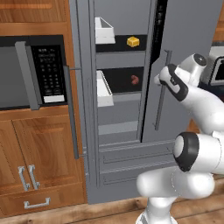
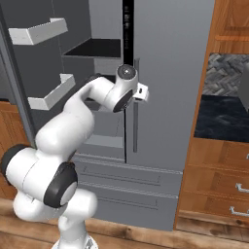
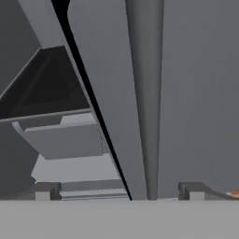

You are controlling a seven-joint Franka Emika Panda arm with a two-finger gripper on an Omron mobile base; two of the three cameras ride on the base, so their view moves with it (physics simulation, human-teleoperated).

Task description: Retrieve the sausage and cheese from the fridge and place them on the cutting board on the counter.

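In the middle of the left base view stands the fridge (image 1: 127, 166), its left door swung open and its right door closed. On the upper black shelf, toward the top centre of that frame, sits the cheese (image 1: 133, 42), a small yellow-orange block. One shelf lower, near the right end of the opening, lies the sausage (image 1: 134, 79), a small reddish shape against the dark shelf. Two white door bins (image 1: 104, 87) hang on the open left door, one above the other. The white arm rises from the lower right of the frame and reaches up to the right door's long vertical bar handle (image 1: 161, 94), with its wrist right at the bar. In the hand view the pincer (image 3: 119, 195) has its two grey tips spread apart at the bottom, one on each side of the handle bar (image 3: 144, 93). At the left edge of the left base view a black-panelled microwave (image 1: 26, 74) is set into wooden cabinets (image 1: 39, 153).
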